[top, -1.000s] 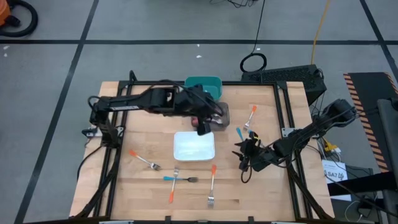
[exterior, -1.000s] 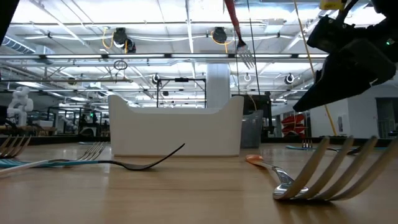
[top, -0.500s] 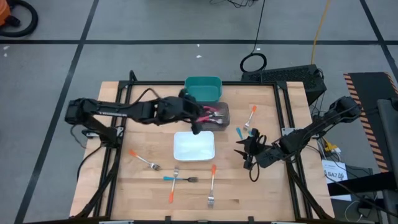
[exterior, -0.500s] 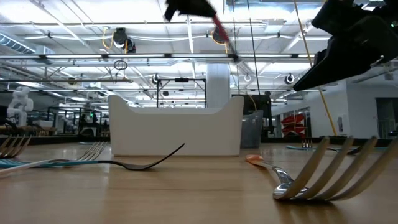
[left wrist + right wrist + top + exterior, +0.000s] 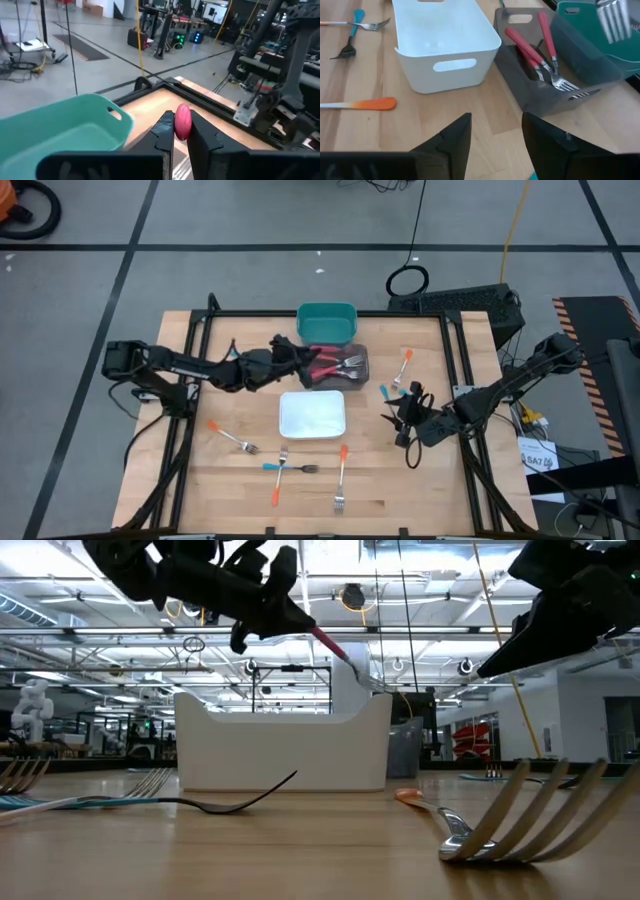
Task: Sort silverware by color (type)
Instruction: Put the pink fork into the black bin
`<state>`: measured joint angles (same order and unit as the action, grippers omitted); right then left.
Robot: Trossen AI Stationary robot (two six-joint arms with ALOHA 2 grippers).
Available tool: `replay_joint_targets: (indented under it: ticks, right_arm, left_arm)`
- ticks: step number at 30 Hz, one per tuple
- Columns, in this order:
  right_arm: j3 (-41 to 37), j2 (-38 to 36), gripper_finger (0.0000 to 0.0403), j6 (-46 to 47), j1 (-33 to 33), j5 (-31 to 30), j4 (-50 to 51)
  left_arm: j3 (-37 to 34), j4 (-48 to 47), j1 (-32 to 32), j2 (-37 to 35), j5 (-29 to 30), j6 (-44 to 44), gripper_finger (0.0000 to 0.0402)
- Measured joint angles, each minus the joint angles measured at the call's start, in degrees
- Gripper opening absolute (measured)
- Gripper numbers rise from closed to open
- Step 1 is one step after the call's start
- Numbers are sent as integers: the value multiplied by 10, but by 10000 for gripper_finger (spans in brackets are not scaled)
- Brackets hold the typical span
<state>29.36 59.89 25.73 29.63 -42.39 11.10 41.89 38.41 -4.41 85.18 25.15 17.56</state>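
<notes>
Wooden worktop [image 5: 240,480], frame centre: left gripper [image 5: 300,372] fingers clamped on pink-handled metal fork [image 5: 335,647], long axis toward dark translucent bin [image 5: 362,370] just right. Right gripper [image 5: 405,412] fingers apart, centre-right.

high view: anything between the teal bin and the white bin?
Yes. In the high view, the dark bin with red-handled forks sits between the teal bin and the white bin.

desk [image 5: 230,480]: pale wood, matt | forks [image 5: 540,55]: shiny metal heads, smooth plastic handles | white bin [image 5: 445,45]: smooth matt plastic
</notes>
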Motion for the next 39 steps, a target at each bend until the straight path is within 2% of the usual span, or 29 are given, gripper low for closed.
replay_joint_targets:
  ticks: [5,10,20,28,33,39]
  right_arm:
    - [0,3,169,3,0,-30,4]
    - [0,3,169,2,0,-39,4]
    - [0,3,169,1,0,-42,12]
    - [0,3,169,1,0,-43,17]
    - [0,4,169,1,0,-43,21]
    - [0,4,169,1,0,-43,21]
  left_arm:
    - [1,27,14,46,39,11,40]
    - [6,79,16,100,50,36,43]
    - [44,86,18,177,134,53,45]
    - [89,76,20,223,139,50,46]
    - [116,21,20,232,139,42,46]
    - [167,-119,20,232,138,55,47]
